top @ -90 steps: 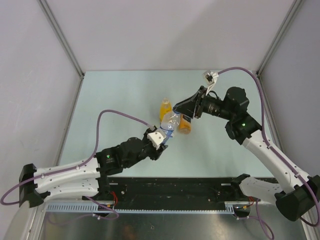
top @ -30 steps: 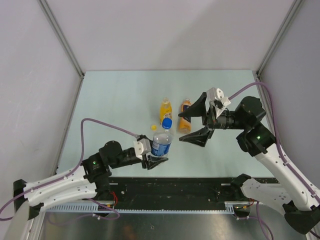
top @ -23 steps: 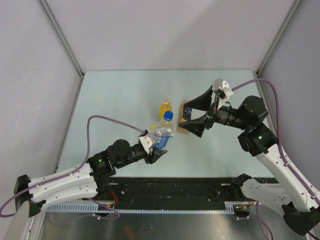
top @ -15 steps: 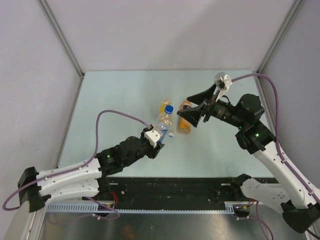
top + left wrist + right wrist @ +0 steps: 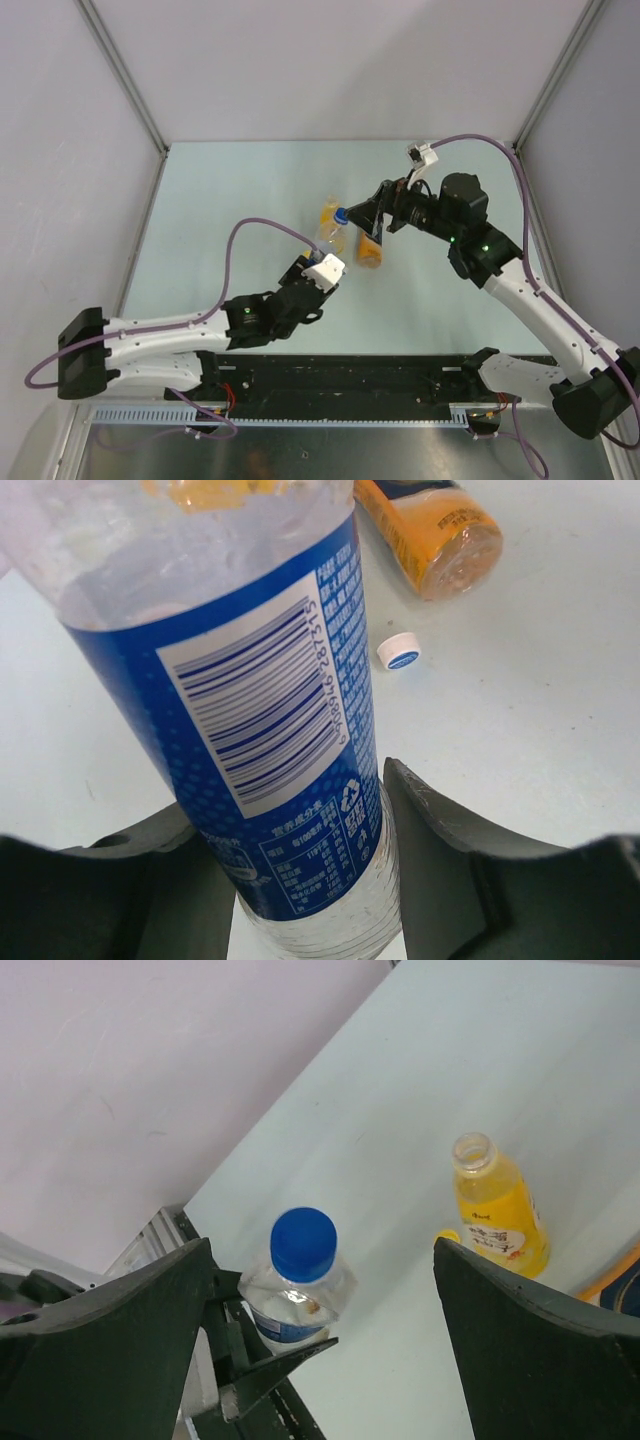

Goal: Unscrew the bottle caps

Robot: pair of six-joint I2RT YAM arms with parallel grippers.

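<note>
Left wrist: ribbed clear plastic bottle (image 5: 270, 730)

I find the capped bottle (image 5: 280, 730) between the left gripper's (image 5: 295, 815) fingers, its cap (image 5: 303, 1243) between the right gripper's (image 5: 322, 1255) spread fingers. The uncapped bottle (image 5: 495, 1210) stands behind it. A third bottle (image 5: 430, 530) lies to their right, a loose cap (image 5: 398, 652) near it.

Left gripper (image 5: 296, 825) clamping clear blue-labelled bottle (image 5: 262, 705), white cap (image 5: 398, 652) on table (image 5: 545, 690), orange bottle (image 5: 432, 528) lying beyond
</note>
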